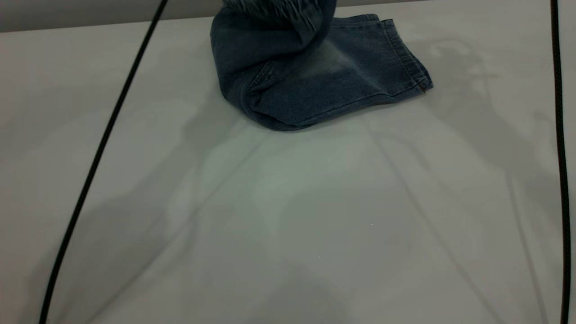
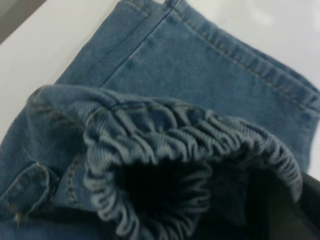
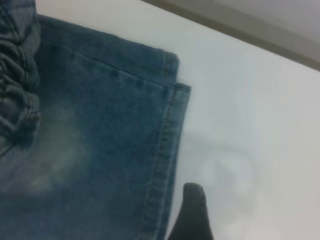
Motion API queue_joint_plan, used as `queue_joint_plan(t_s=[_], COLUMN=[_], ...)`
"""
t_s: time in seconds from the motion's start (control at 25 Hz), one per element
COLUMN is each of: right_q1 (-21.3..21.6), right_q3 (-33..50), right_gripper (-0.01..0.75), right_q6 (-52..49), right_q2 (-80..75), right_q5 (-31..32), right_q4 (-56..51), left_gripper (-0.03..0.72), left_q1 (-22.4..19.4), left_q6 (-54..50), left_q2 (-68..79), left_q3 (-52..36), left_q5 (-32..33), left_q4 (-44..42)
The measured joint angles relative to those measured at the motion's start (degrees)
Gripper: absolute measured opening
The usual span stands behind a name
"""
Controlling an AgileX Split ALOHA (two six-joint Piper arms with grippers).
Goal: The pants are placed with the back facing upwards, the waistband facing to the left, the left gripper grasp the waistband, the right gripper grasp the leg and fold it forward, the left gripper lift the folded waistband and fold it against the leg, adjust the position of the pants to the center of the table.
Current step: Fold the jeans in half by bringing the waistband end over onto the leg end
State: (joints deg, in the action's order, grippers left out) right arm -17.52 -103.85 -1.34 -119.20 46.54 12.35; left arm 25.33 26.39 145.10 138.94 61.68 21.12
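Left end effector (image 2: 295,210) under raised waistband (image 2: 200,135)

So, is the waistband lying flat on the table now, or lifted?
Lifted. The waistband is raised and bunched above the leg, which lies flat on the table.

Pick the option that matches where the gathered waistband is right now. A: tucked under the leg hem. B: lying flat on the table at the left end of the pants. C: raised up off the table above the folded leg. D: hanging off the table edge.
C: in the exterior view the waistband is lifted above the folded leg, and the left wrist view shows its gathers bunched above the hem.
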Motion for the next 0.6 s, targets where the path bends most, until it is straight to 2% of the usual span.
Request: queue_joint_plan(t_s=[0.32, 0.6], right_q1=[0.0, 0.0], right_q3=[0.0, 0.0], right_gripper=[0.498, 0.498], right_q6=[0.0, -0.3], right_q2=[0.0, -0.1], right_q5=[-0.8, -1.2], right_q4=[0.2, 1.0], left_gripper=[0.085, 0.097], left_q1=[0.0, 0.0], left_q6=[1.7, 1.7], left_q2=[2.4, 2.6], left_q3=[0.1, 0.1], left_q5=[-2.9, -8.8], left_q4=[0.0, 0.0])
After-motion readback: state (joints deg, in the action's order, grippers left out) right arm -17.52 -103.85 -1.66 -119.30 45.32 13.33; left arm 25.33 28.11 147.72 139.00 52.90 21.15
